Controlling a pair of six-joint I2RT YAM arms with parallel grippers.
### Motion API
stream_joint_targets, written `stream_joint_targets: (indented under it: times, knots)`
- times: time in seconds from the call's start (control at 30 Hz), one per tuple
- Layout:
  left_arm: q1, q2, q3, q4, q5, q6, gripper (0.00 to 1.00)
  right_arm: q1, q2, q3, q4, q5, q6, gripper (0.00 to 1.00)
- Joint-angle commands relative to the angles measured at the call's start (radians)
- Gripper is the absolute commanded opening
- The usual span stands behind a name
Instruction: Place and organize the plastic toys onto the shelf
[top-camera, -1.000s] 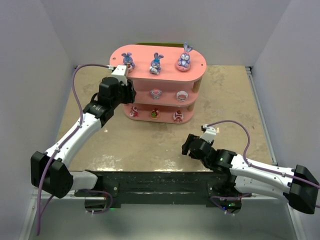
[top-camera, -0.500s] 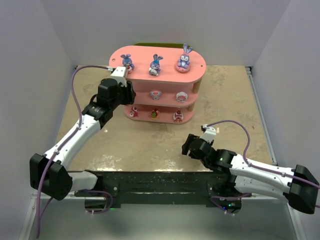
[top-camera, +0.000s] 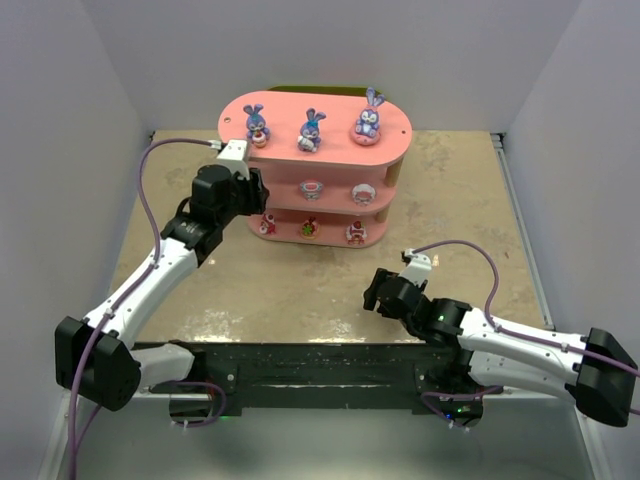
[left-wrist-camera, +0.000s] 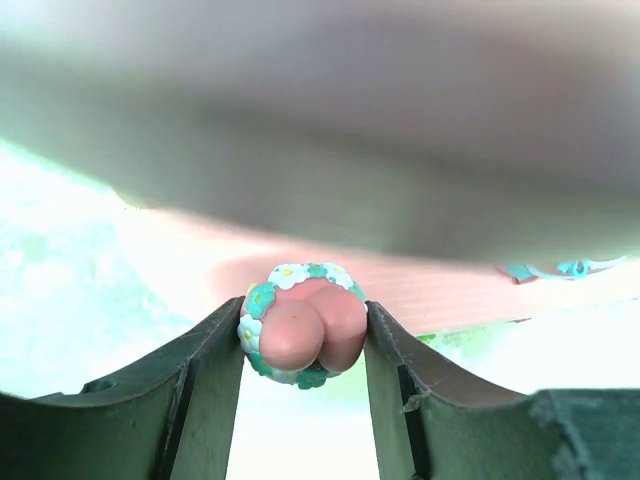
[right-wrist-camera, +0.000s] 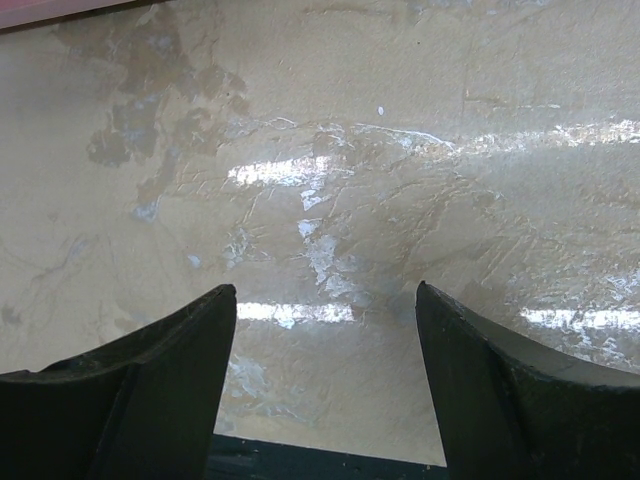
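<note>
In the left pincer (left-wrist-camera: 304, 318) sits a round pink toy (left-wrist-camera: 303, 338) (flower-ringed, green and white).

The right gripper (right-wrist-camera: 322, 290) stands with its two dark fingers (right-wrist-camera: 130, 390) spread well apart. The table (right-wrist-camera: 430, 90) shows in the gap between them: a glossy beige surface with mottled stains and bright reflections.

One pink shelf (top-camera: 340, 103) is counted, and three boards are counted on it. Three purple-blue bunnies (top-camera: 312, 129) are counted. Six small round figures (top-camera: 364, 191) are counted: two on the middle board, three on the lowest board, and one pink figure (left-wrist-camera: 303, 325) with a ring of flowers, seen only in the left wrist view. Nine toys are counted altogether. Two arms are counted, a left arm (top-camera: 160, 265) and a right arm (top-camera: 500, 340).
</note>
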Motion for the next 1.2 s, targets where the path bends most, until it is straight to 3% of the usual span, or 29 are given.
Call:
stream_joint_targets:
  times: [0.0,0.6,1.17]
  knots:
    - [0.01,-0.032,-0.006,0.038,-0.006,-0.012,0.17,-0.005,0.012,0.032,0.024,0.01,0.005,0.75]
    - [0.01,-0.039,-0.069,0.133,-0.04,-0.012,0.3,-0.003,0.009,0.029,0.019,0.013,0.01,0.75]
    - [0.01,-0.009,-0.089,0.2,-0.02,-0.013,0.51,-0.003,0.003,0.027,0.016,0.016,0.008,0.75]
